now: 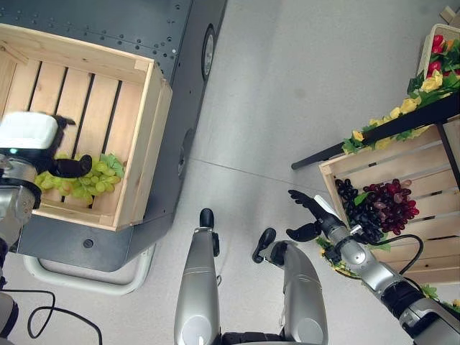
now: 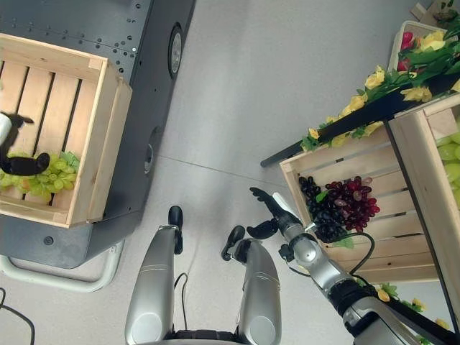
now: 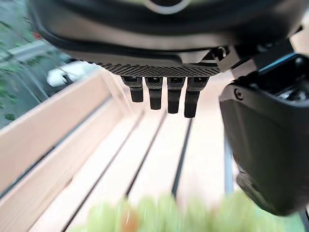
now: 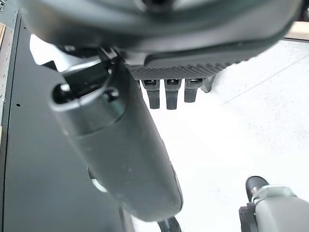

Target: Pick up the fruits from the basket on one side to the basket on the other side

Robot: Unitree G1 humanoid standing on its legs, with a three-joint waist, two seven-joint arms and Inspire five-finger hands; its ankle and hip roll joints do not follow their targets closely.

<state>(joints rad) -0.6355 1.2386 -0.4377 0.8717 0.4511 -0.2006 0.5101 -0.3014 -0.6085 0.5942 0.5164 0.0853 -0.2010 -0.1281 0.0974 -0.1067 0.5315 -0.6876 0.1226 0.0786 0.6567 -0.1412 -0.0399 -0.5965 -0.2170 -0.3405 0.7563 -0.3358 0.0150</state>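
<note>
A bunch of green grapes lies at the near end of the wooden crate on my left. My left hand hovers just over the bunch, thumb spread out and fingers straight, holding nothing; the grapes lie below it on the slats. On my right, a second wooden crate holds dark purple and red grapes. My right hand hangs open over the floor just left of that crate's corner, its fingers straight and empty.
The left crate rests on a dark metal cart with a white base rail. A black bar with yellow flowers and leaves crosses above the right crate. More fruit sits at the far right. Grey floor lies between the crates.
</note>
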